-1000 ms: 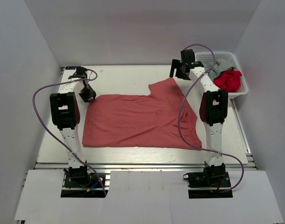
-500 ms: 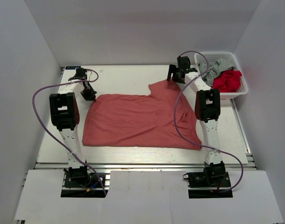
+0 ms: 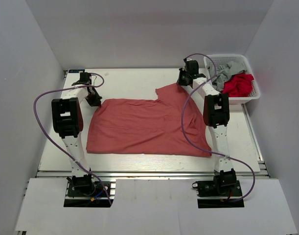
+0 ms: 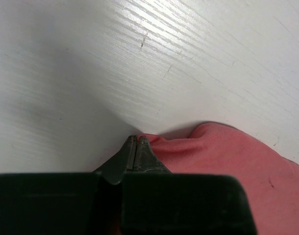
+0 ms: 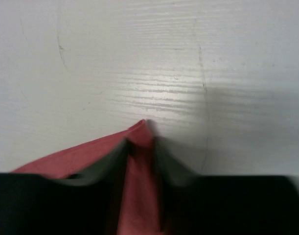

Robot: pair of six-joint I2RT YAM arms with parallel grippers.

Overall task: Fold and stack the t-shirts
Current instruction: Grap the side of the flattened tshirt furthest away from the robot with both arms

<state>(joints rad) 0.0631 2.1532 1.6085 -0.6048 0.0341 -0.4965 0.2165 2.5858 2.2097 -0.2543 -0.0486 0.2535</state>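
A muted salmon-red t-shirt [image 3: 149, 127] lies spread flat on the table. My left gripper [image 3: 94, 100] is at its far left corner. In the left wrist view the left gripper [image 4: 135, 139] has its jaws pressed together, with the puckered cloth edge [image 4: 188, 147] running up to the tips. My right gripper [image 3: 183, 81] is at the far right corner. In the right wrist view the right gripper [image 5: 142, 142] is closing on a raised peak of the salmon cloth [image 5: 139, 196]. A brighter red t-shirt [image 3: 239, 84] and a grey t-shirt [image 3: 226, 71] lie in the basket.
A white mesh basket [image 3: 252, 95] stands at the table's back right corner, close beside the right arm. Purple cables loop from both arms, the right one over the shirt's right side. White walls enclose the table on three sides.
The right gripper came down from above onto the shirt's far right corner and began to close from wide open. The left gripper closed at the far left corner.
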